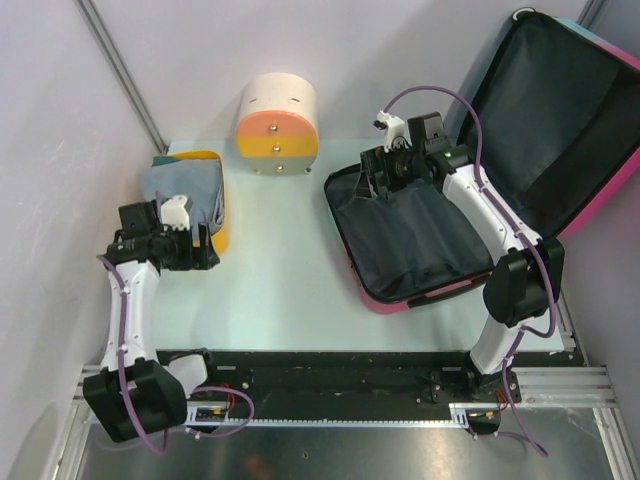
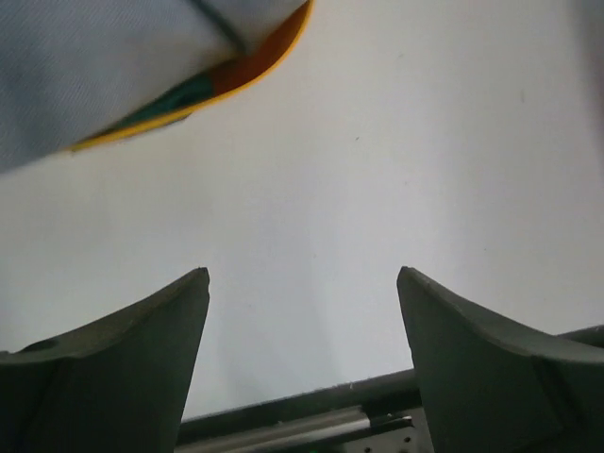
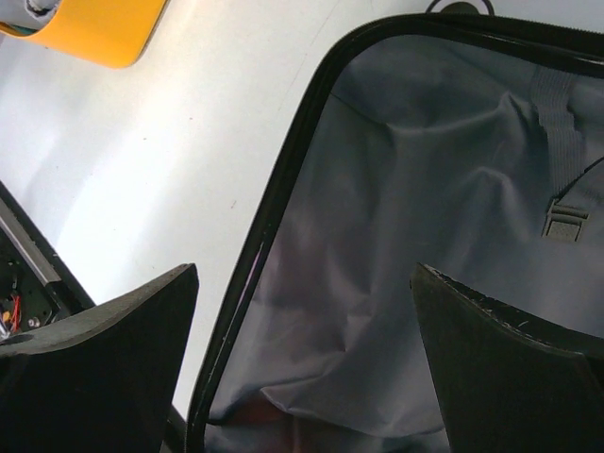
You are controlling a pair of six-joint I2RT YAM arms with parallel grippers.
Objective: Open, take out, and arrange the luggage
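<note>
The luggage [image 1: 400, 245] lies open on the right side of the table [image 1: 280, 270]. Its base half rests flat with crumpled black lining facing up and a pink edge along its near side. Its lid half is raised at the far right, with the dark inside turned toward the arms and a strip of pink and teal shell showing along its outer edge. The right gripper [image 1: 378, 180] hangs over the far left corner of the base half. In the right wrist view its fingers [image 3: 113, 340] are spread wide and hold nothing. One sits above bare table just outside the black zip edge [image 3: 283, 198], the other above the lining, where a grey strap buckle [image 3: 564, 222] lies. A yellow basket [image 1: 222, 235] sits on the left side of the table, holding a grey cloth [image 1: 180, 185]. The left gripper [image 1: 205, 250] is just beside the basket's near right corner. The left wrist view shows its fingers [image 2: 123, 359] wide apart over bare white tabletop and gripping nothing, with the basket's rim and the cloth at the upper left. A round cream, orange and yellow drawer box [image 1: 277, 120] stands at the far edge, between the basket and the luggage, apart from both.
</note>
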